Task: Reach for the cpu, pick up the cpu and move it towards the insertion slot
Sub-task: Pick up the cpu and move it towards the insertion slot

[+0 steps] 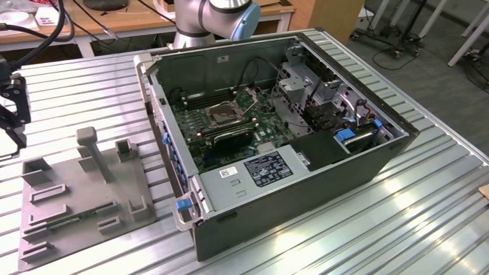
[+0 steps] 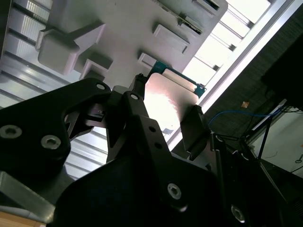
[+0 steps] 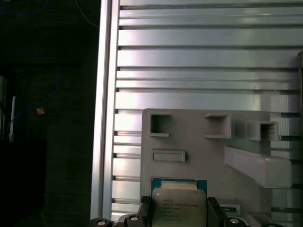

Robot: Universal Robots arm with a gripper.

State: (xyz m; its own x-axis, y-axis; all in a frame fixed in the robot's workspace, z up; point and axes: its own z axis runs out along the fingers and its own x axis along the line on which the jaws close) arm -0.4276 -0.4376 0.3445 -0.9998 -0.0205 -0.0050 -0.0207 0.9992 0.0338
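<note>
— Well, what do the jaws hold?
— The gripper (image 2: 165, 108) is closed narrow on the cpu (image 3: 179, 204). A black finger (image 2: 191, 127) presses on each of two opposite edges, and the tray (image 3: 189, 137) lies behind it in both wrist views.
— Any writing?
— A few lines of small dark print on the lid. The lid is flat silvery metal, square with rounded corners, on a thin green board. In the second wrist view it glares white.
— And the slot?
— In the exterior view the slot (image 1: 225, 114) is a silver-framed square with a dark centre, inside the open black case (image 1: 344, 177). It is well apart from the gripper, which sits at nine o'clock. A printed label (image 1: 267, 167) lies at five o'clock from the slot.
— The tray?
— Grey moulded plastic with posts and pockets, on a ribbed aluminium table (image 1: 413, 217).
</note>
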